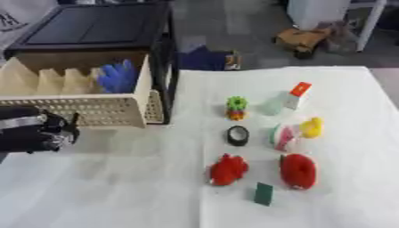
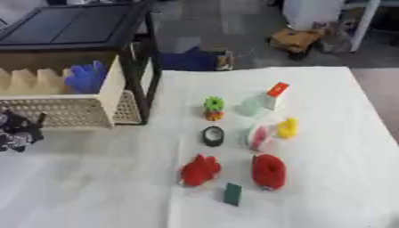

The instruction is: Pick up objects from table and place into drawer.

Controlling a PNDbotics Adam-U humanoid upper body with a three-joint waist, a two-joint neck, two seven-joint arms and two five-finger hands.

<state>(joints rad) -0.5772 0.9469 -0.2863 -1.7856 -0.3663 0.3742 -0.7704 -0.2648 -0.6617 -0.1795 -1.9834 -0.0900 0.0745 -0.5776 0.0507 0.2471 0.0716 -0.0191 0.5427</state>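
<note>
The left hand [image 1: 43,132] sits at about nine o'clock in the view, just in front of the pulled-out drawer [image 1: 93,111], a pale perforated basket drawer in a black-framed cabinet [image 1: 93,31]. Its fingers look curled in toward the palm, and I cannot make out anything held in them; whether they touch the drawer front is not clear. The right hand shows in neither view. Something blue [image 1: 118,76] already lies in the drawer's right end. The things still to be moved lie well apart from the hand, toward three and four o'clock on the white cloth [image 1: 117,191]: a red fluffy object [image 1: 227,169] nearest, a black ring [image 1: 238,135] beyond it, a green-topped toy [image 1: 236,107], a second red object [image 1: 299,171], a small dark green block [image 1: 263,194], a yellow piece [image 1: 311,127]. The nearest red one has no clear long axis, so the left hand, the only one in sight, would likely reach rightward for it
</note>
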